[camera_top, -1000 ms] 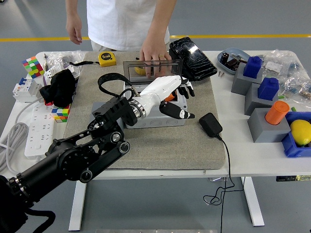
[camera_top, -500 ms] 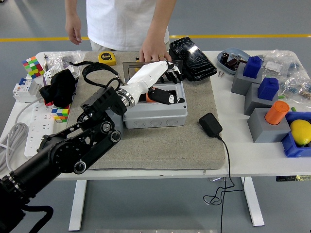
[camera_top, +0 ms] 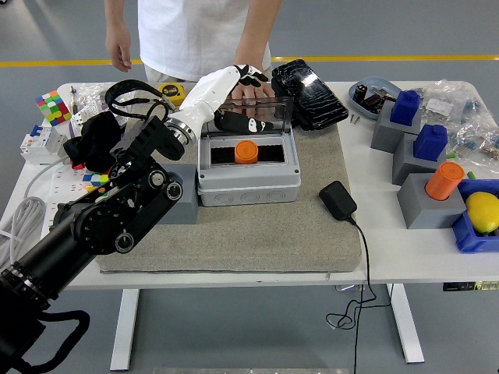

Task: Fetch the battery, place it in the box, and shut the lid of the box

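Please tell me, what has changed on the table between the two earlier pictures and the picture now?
The left hand drew back from inside the box and rose toward the far edge, now at the lid. It left the orange battery standing in the box, now uncovered. The person's hand stayed at the lid, which is still open. Box, charger and the other things did not move.

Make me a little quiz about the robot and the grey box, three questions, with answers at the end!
1. True or false: the orange cylindrical battery lies inside the grey plastic box.
2. The box's clear lid is: A) shut flat, B) raised at the back, C) lying on the floor.
3. Fill in: the robot's white left hand reaches toward the ____.

Key: 1 true; 2 B; 3 lid.
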You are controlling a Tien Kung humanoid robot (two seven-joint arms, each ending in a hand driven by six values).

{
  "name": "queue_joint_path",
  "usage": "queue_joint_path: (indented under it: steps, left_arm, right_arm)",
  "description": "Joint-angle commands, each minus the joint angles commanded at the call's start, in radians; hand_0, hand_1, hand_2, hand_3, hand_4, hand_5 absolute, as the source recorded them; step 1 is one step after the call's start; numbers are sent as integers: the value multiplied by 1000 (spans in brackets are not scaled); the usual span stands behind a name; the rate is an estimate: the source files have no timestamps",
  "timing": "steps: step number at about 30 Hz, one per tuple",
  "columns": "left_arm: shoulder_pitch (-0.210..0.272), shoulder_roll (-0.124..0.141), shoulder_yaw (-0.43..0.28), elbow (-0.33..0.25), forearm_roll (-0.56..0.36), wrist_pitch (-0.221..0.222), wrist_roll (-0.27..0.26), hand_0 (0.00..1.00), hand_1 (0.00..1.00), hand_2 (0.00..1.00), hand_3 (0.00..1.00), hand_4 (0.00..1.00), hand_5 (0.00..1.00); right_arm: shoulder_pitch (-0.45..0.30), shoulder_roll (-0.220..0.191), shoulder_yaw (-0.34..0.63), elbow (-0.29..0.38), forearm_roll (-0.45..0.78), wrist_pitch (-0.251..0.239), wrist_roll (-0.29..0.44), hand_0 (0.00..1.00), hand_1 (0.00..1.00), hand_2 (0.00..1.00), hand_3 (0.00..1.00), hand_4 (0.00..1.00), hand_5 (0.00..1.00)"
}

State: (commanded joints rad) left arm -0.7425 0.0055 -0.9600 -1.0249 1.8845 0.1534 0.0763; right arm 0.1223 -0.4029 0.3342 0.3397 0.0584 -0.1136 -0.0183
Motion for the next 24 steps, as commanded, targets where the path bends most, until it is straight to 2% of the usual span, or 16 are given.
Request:
queue_joint_path:
  steps: [8,12,15,16,21,22,24]
  left_arm:
    - [-31,-5,31,61,1,-14,15,778,782,766,774,998,250]
    - [-39,1,60,76,-3,-28,30,759,771,755,763,998,249]
    - [-38,9,76,75,-5,-37,40,759,771,755,763,998,249]
    - [-36,12,81,73,-6,-41,45,689,733,735,735,998,257]
    - [-21,22,82,58,-6,-52,58,689,733,735,735,998,257]
    - [-17,26,80,51,-6,-54,60,632,699,725,725,998,263]
    - [-8,32,81,37,-8,-54,61,632,699,725,725,998,263]
  right_arm:
    - [2,-1,-3,0,1,0,-1,563,591,565,540,913,471]
    - [2,-1,-1,2,-2,-1,0,560,591,565,540,913,471]
    - [0,-1,0,2,-2,-1,-1,560,591,565,540,913,471]
    - [-1,-1,1,1,-3,-1,-1,562,591,565,541,914,472]
    - [-7,0,8,2,-6,-1,-1,562,591,565,541,914,472]
    - [-7,0,8,2,-6,-1,-1,560,591,565,541,915,472]
    - [-7,1,11,2,-8,-1,-1,560,591,565,541,915,472]
